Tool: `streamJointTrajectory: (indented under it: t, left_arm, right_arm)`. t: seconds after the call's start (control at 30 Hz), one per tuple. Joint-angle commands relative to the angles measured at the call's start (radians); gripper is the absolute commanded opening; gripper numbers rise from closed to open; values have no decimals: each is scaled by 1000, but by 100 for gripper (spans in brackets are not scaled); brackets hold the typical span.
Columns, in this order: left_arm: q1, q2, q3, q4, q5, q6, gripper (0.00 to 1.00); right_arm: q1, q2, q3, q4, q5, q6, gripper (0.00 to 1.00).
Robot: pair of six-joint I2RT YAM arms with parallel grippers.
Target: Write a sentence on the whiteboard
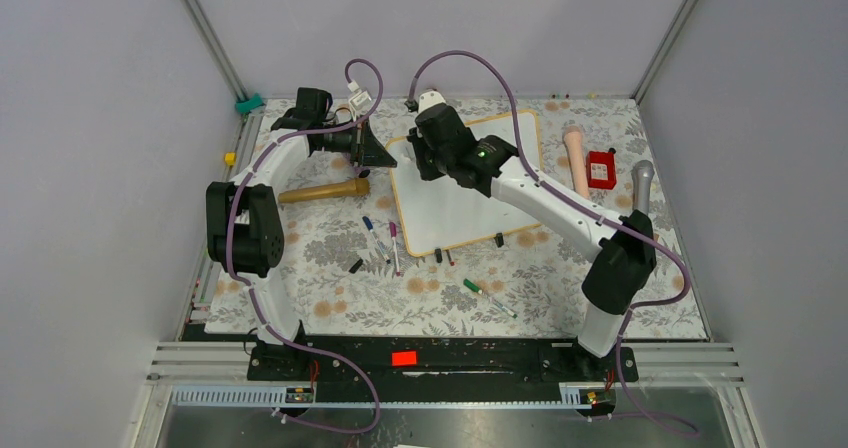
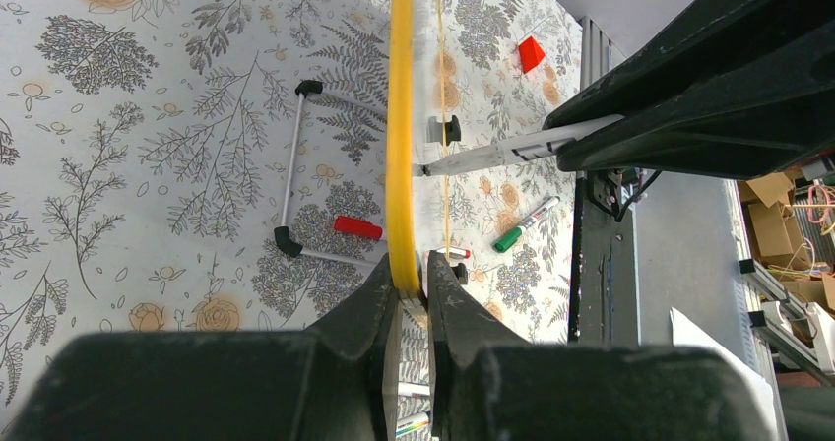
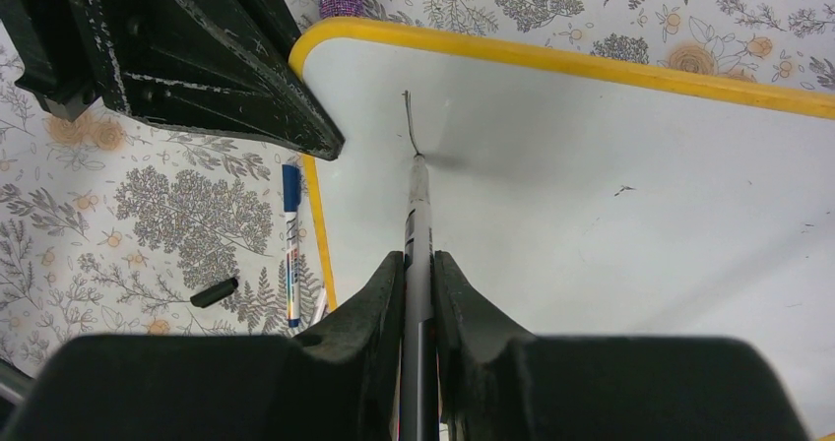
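The whiteboard (image 1: 462, 213) is tilted up in the middle of the floral table, white with a yellow-orange frame. My left gripper (image 1: 384, 156) is shut on the frame at the board's far left corner; the left wrist view shows the jaws (image 2: 414, 285) clamped on the frame's yellow edge (image 2: 400, 116). My right gripper (image 1: 420, 163) is shut on a grey marker (image 3: 417, 215), whose tip touches the board (image 3: 591, 195) near that corner. Of the sentence, only one short dark stroke (image 3: 407, 116) shows above the tip. The left gripper's black fingers (image 3: 217, 77) show at the top left of the right wrist view.
Loose markers lie in front of the board: blue (image 1: 372, 230), pink (image 1: 393, 243) and green (image 1: 482, 294), plus black caps (image 1: 356, 265). A wooden handle (image 1: 325, 191) lies at the left. A pink cylinder (image 1: 577, 158), a red box (image 1: 601, 169) and a grey handle (image 1: 642, 182) lie at the right.
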Motion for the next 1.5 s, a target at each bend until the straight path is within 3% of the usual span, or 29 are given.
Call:
streamJointTrajectory:
  t: [0.0,0.6,1.47]
  left_arm:
    - [-48,30,-47,-80,-75,138,0]
    - [-49,26,-51,-78,-74,137,0]
    - [-49,31,-47,-80,-63,142,0]
  right_arm:
    - [1,-51,42,12,41,-1,0]
    - [0,-22,99,33,118,-20,0]
    - [0,26,89,-20,110,4,0]
